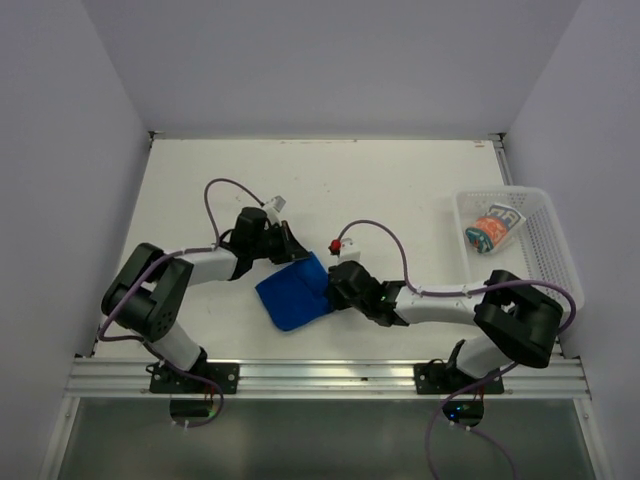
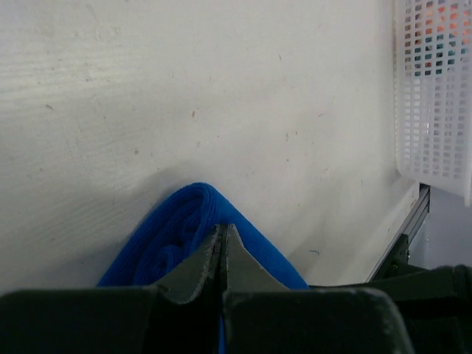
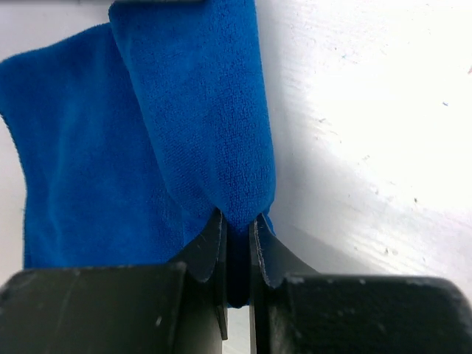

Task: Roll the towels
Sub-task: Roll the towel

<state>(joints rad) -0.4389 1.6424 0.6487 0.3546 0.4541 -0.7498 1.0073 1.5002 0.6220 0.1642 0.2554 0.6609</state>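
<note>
Blue towel (image 1: 292,293) lies partly rolled on the white surface (image 1: 400,190) between two pincers. Right pincer (image 3: 236,221) is clenched on its fold, left pincer (image 2: 223,230) shut and empty at the opposite corner. Patterned towel (image 1: 493,230) sits in the basket (image 1: 540,200).

Far half of worktop (image 1: 330,180): open, free passage. Near centre is tight. The left claw (image 1: 298,257) is shut on nothing and the right claw (image 1: 327,294) is clamped on the blue towel (image 1: 285,305), close together, with both arms angling in. A purple cable (image 1: 385,232) loops over mid-worktop. Mesh basket (image 1: 548,250) blocks the right edge. Walls (image 1: 60,150) box in left, back and right.
</note>
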